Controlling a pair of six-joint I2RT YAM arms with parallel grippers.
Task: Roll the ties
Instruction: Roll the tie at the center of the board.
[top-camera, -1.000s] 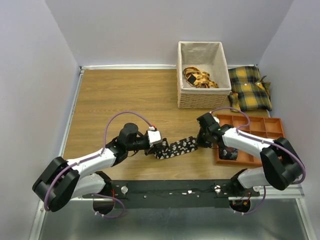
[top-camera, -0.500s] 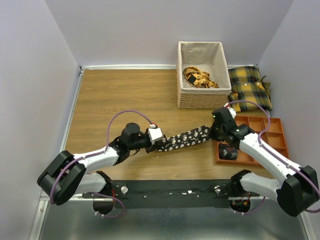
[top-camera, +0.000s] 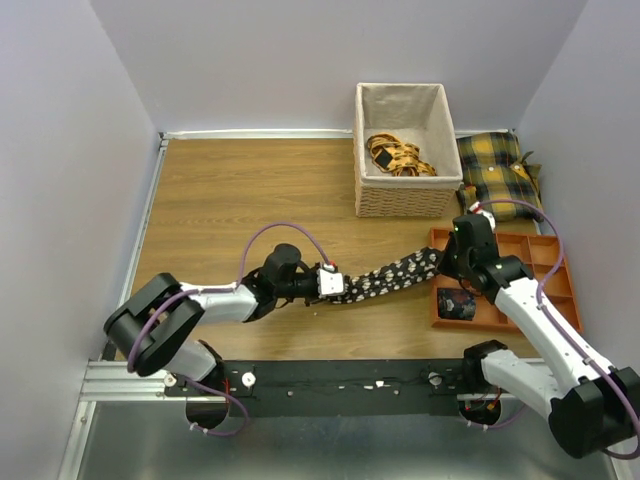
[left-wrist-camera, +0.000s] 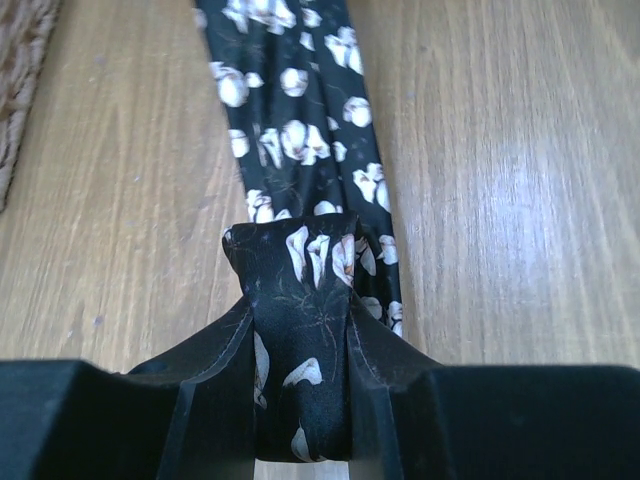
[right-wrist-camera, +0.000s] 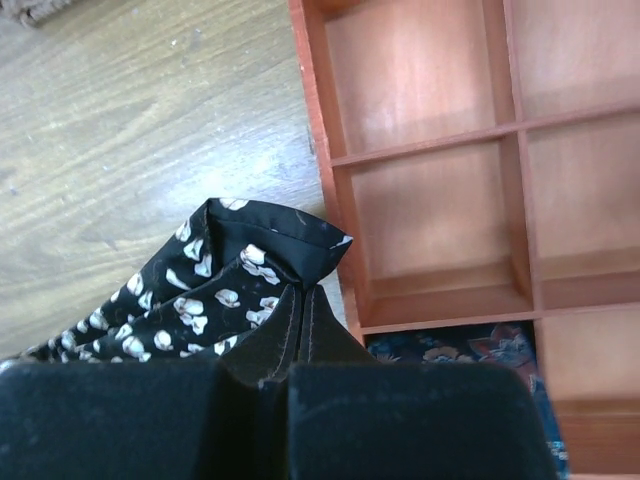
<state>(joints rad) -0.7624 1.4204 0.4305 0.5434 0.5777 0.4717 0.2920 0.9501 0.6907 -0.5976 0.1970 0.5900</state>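
A black tie (top-camera: 390, 275) with small white flowers is stretched in a straight strip over the wooden table between my two grippers. My left gripper (top-camera: 335, 285) is shut on its left end; in the left wrist view that end (left-wrist-camera: 300, 280) sits bunched between the fingers (left-wrist-camera: 375, 345) and the strip (left-wrist-camera: 290, 120) runs away from them. My right gripper (top-camera: 446, 262) is shut on the right end, and the folded tip (right-wrist-camera: 250, 250) sticks out past the gripper (right-wrist-camera: 303, 300) beside the tray. A dark floral coil (top-camera: 458, 303) lies in the tray's near-left compartment (right-wrist-camera: 450, 350).
An orange compartment tray (top-camera: 520, 250) sits at the right, its bare cells (right-wrist-camera: 430, 150) just beyond my right gripper. A wicker basket (top-camera: 405, 205) holding yellow patterned fabric (top-camera: 398, 155) stands behind it, with its corner (left-wrist-camera: 20, 80) in the left wrist view. Yellow-and-black plaid cushions (top-camera: 500, 175) lie at the back right.
Both grippers have moved right with the tie held between them. The right one has moved further, to the tray's left edge, so the strip now shows longer and straighter.
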